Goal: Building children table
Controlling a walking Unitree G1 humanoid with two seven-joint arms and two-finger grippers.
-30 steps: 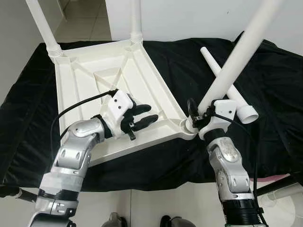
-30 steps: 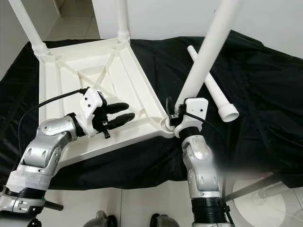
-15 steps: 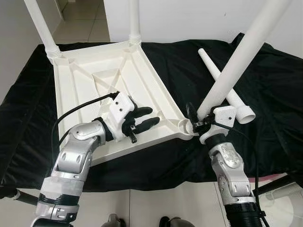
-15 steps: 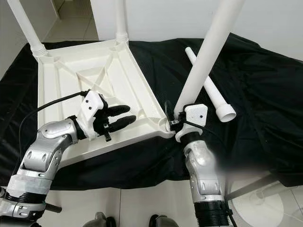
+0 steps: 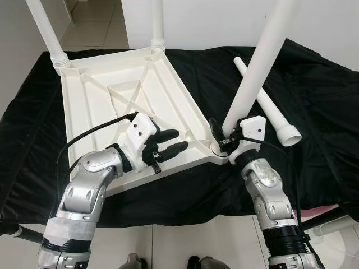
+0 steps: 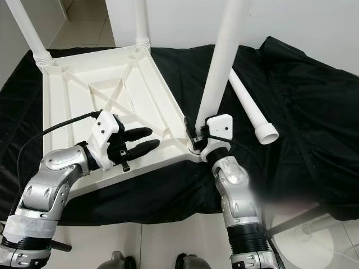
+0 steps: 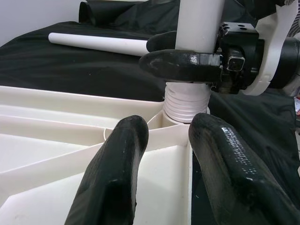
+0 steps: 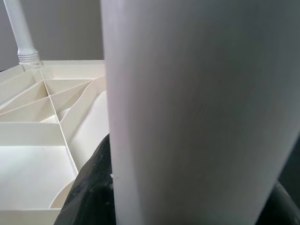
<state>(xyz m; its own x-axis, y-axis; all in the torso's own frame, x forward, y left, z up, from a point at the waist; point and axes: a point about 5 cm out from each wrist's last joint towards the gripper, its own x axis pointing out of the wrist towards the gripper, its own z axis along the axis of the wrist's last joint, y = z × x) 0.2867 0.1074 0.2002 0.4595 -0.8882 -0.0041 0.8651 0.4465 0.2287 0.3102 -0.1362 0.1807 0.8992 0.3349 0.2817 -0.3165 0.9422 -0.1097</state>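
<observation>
A white children's table top (image 5: 106,101) lies upside down on a black cloth. Two white legs (image 5: 45,31) (image 5: 157,25) stand in its far corners. My right gripper (image 5: 221,137) is shut on a third leg (image 5: 255,67) just above its threaded end (image 7: 186,101), which sits at the near right corner socket (image 5: 216,150). This leg rises nearly upright, leaning slightly right. My left gripper (image 5: 171,141) hovers open above the ribbed underside near the front rim, its fingers (image 7: 122,168) pointing at that corner. A fourth leg (image 5: 269,109) lies loose on the cloth behind the right gripper.
The black cloth (image 5: 314,89) covers the whole work surface and hangs over its near edge. Tiled floor (image 5: 101,22) and a white wall lie beyond. A white object and a dark rod (image 5: 331,224) stand at the lower right.
The held leg has swung from a strong rightward lean to nearly upright, with its threaded end at the corner socket. The right gripper shifted slightly left with it. The left gripper stayed put.
</observation>
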